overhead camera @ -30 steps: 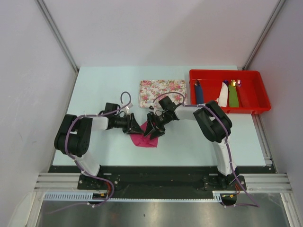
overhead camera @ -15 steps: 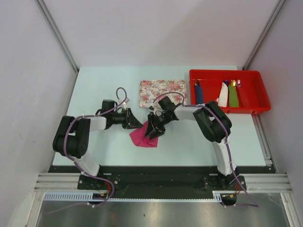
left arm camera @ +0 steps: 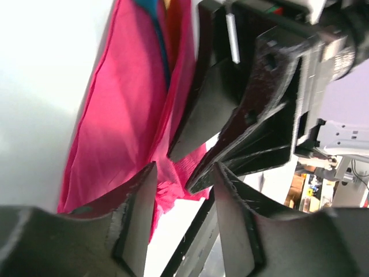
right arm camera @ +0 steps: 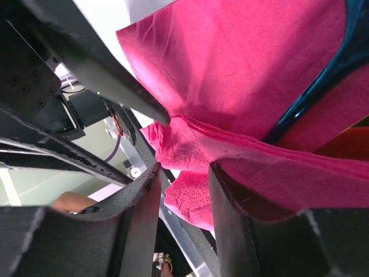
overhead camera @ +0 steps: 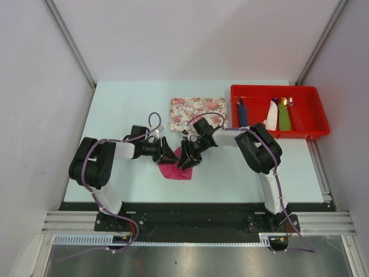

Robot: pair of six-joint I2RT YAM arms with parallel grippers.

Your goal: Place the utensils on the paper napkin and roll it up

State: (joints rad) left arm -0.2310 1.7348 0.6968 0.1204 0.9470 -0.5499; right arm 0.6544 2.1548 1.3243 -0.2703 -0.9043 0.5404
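The magenta paper napkin (overhead camera: 176, 169) lies folded over on the table between both grippers. Its pink layers fill the left wrist view (left arm camera: 124, 109) and the right wrist view (right arm camera: 248, 75). The dark teal fork (right arm camera: 323, 86) is wrapped inside the fold, and its end also shows as a teal strip (left arm camera: 152, 8). I cannot make out the gold knife. My left gripper (overhead camera: 169, 155) (left arm camera: 184, 170) is open at the napkin's left edge, with only crumpled paper near its left finger. My right gripper (overhead camera: 186, 161) (right arm camera: 183, 173) is open, with the napkin's loose corner hanging between its fingers and the fold draped over one finger.
A floral tray (overhead camera: 199, 109) sits just behind the grippers. At the back right, a red bin (overhead camera: 311, 124) holds a blue (overhead camera: 243, 113), a white (overhead camera: 271, 116) and a green (overhead camera: 284, 117) rolled bundle. The two grippers' fingers nearly touch over the napkin.
My left gripper pulled away to the left, then came back to the napkin's edge with wider jaws. The right gripper stayed at the napkin and its jaws narrowed.
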